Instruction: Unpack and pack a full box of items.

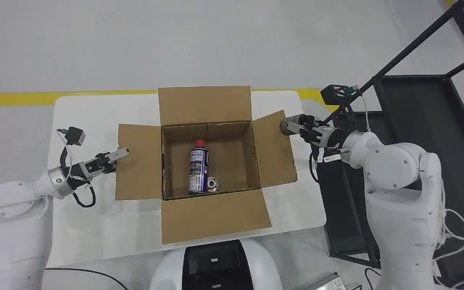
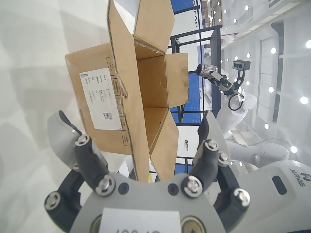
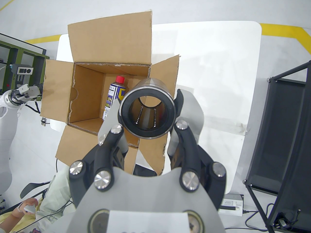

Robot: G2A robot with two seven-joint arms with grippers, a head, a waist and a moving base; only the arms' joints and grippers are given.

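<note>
Gripping steel bearing sleeve (image 3: 147,112) in right claw (image 1: 297,128), clamped tight just beside box (image 1: 206,107) right flap, long axis aimed twd opening, so nearer arm for drop-in; left claw (image 1: 125,153) spread, empty, by left flap. Inside on box floor: spray can (image 1: 197,168), cap twd far wall, plus small round part (image 1: 212,184), poss. a flange, too small to tell.

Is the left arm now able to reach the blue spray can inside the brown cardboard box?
Probably yes, from above: the box is open, the spray can sits uncovered, the left pincer is empty. Straight ahead, a flap blocks.
</note>
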